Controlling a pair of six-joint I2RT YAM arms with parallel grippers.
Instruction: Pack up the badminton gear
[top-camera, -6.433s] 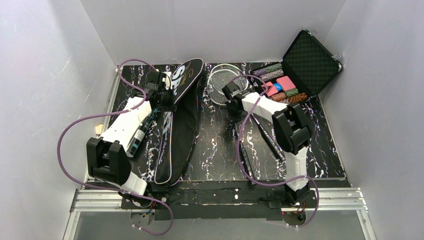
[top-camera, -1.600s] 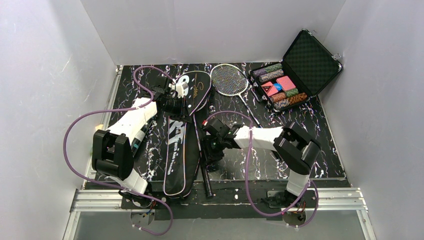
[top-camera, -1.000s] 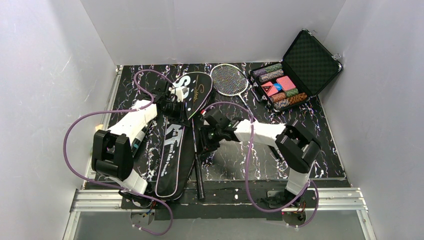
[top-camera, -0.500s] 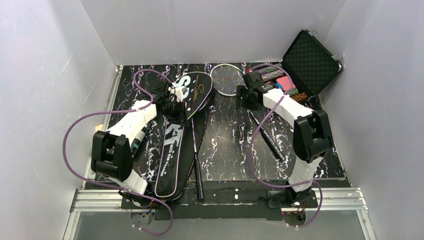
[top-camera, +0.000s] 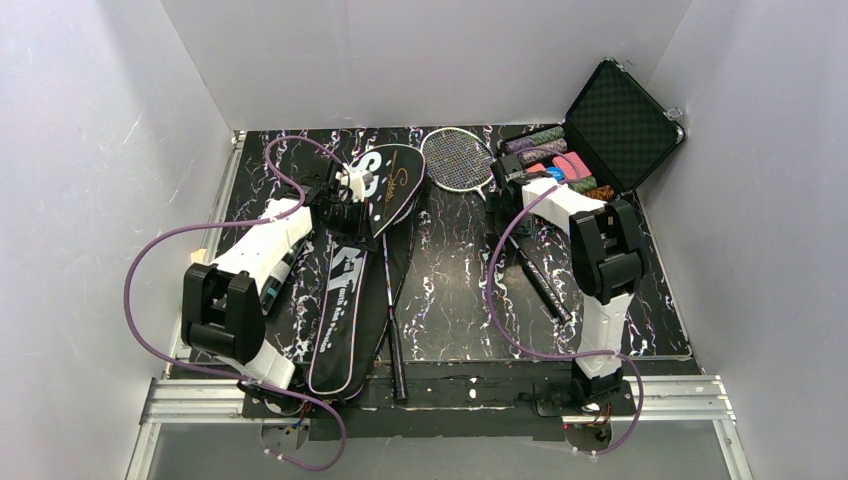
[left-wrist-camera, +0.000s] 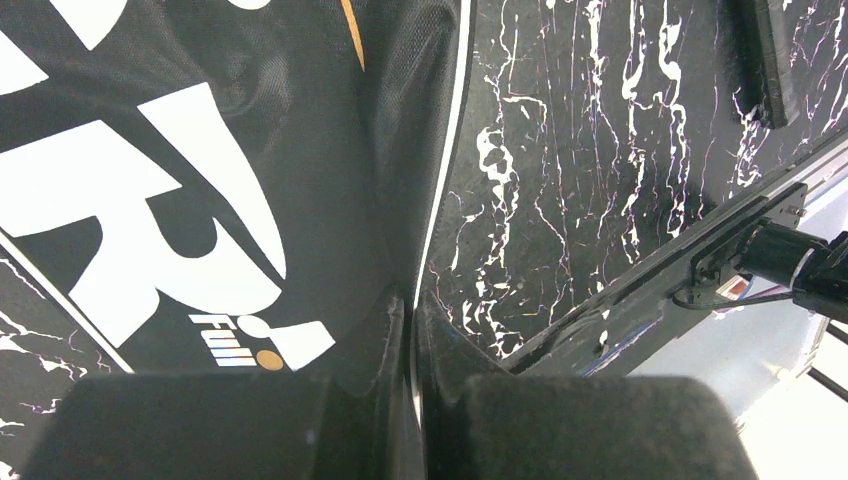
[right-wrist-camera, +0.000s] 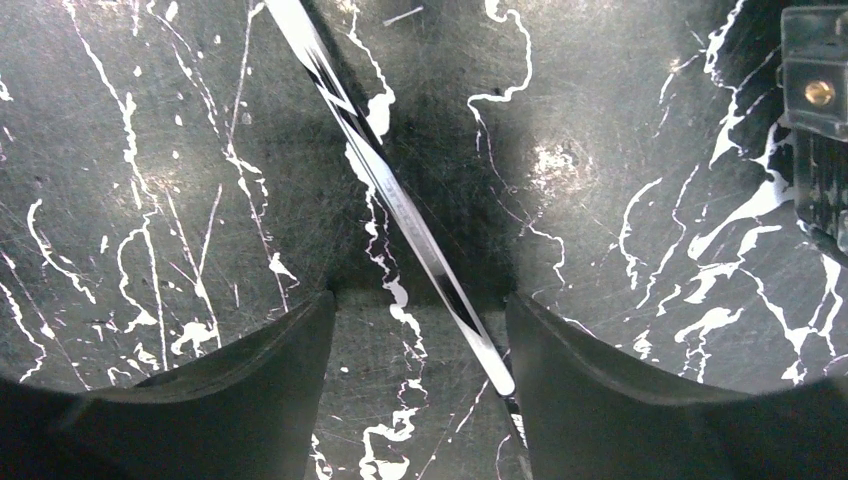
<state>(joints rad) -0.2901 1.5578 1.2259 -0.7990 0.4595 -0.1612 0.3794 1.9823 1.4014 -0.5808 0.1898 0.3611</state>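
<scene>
Roughly halfway, by my reading. One racket (top-camera: 390, 300) lies along the open edge of the long black bag (top-camera: 345, 300). Its head seems to be tucked under the raised flap, while its shaft and handle show outside, so it looks only partly in. The second racket (top-camera: 458, 160) lies out on the worktop (top-camera: 450, 270), head towards the far wall beside the bag's wide end and handle running back towards the right arm's base.

The left claw (left-wrist-camera: 412, 310) is pinched narrow on the bag's white-piped rim, holding the mouth up. The right claw (right-wrist-camera: 420, 330) is spread wide and hangs over the second racket's thin silver-and-black shaft (right-wrist-camera: 400, 215), which crosses the gap between its fingers. It has no grip on the shaft yet.

The black, teal-printed tube (top-camera: 276, 284) lies beside the bag, mostly hidden under the left arm. I can see no shuttlecocks in any view. What is left, I judge, is seating the first racket fully, bringing the second across, dealing with the tube, and closing the bag.

As for writing, the bag carries large white block letters. An "S" shows at its wide end in the overhead view, next to a gold script word too small to read. The left wrist view shows part of an "R" and a small white word starting "Full". The open poker-chip case (top-camera: 620, 120) at the far right is not part of the job.
</scene>
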